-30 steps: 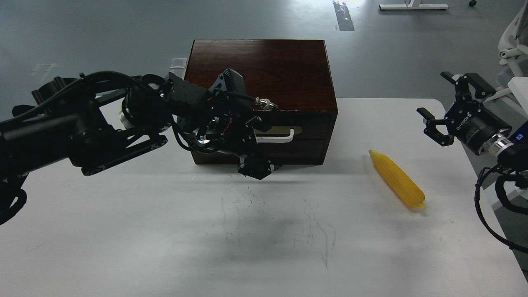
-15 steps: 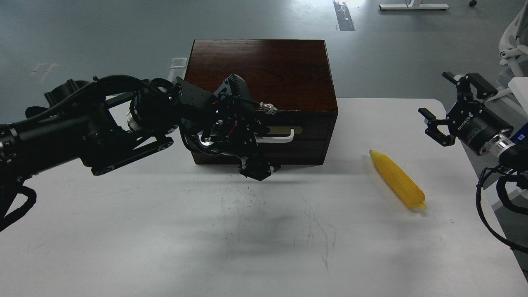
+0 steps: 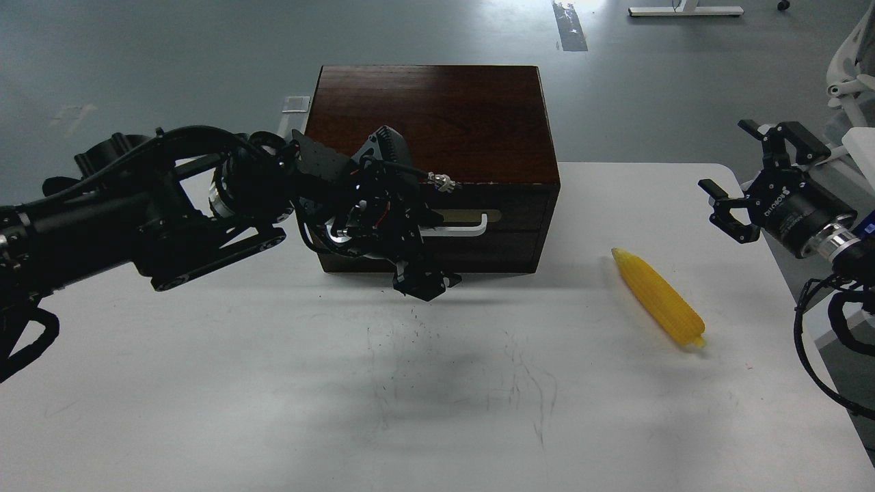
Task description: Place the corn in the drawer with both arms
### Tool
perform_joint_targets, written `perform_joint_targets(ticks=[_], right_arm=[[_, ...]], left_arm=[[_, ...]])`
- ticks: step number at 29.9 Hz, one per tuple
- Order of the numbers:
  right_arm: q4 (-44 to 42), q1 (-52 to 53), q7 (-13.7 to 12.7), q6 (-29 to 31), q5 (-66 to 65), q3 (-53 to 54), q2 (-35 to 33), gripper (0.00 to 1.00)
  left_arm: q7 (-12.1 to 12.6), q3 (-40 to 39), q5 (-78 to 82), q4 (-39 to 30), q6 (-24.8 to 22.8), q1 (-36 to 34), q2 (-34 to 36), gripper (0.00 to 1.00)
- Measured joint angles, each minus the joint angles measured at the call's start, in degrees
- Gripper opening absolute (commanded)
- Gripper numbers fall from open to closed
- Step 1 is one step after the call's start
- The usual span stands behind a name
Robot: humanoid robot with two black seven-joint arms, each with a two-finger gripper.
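Note:
The yellow corn (image 3: 659,298) lies on the white table (image 3: 273,383) at the right, tip pointing back-left. The dark-brown drawer (image 3: 513,217) with its white bar handle (image 3: 465,229) is shut in the reddish-brown box (image 3: 431,123). My left gripper (image 3: 421,281) hangs just in front of the middle of the drawer front, at and below the handle's middle. It is dark and its fingers cannot be told apart. My right gripper (image 3: 737,179) is open and empty, held in the air above the table's right edge, behind and right of the corn.
The left arm's wrist and cables (image 3: 355,205) cover the left part of the drawer front. The table's right edge (image 3: 806,328) is close to the corn. Grey floor and a white chair (image 3: 847,75) lie beyond.
My left arm has shifted a little right and toward the box, its gripper staying low at the drawer front. My right gripper has drifted slightly right. The corn has not moved.

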Motion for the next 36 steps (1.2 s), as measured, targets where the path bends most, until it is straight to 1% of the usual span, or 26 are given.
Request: perform_joint_targets(ticks=[9, 20, 30, 36], right_arm=[[0.01, -0.01, 0.00, 0.00, 0.00, 0.01, 0.00, 1.00], [-0.06, -0.06, 0.00, 0.00, 0.00, 0.02, 0.00, 1.00], [-0.05, -0.06, 0.00, 0.00, 0.00, 0.01, -0.26, 1.00], [-0.04, -0.06, 0.00, 0.00, 0.00, 0.10, -0.47, 1.00]], left_arm=[[0.00, 0.00, -0.08, 1.60, 0.00, 0.00, -0.01, 0.99], [0.02, 1.63, -0.51, 1.78, 0.00, 0.53, 0.22, 0.99], [0.03, 1.81, -0.68, -0.46, -0.01, 0.61, 0.21, 0.99], [0.04, 4.09, -0.74, -2.86, 0.02, 0.05, 0.66, 0.99]])
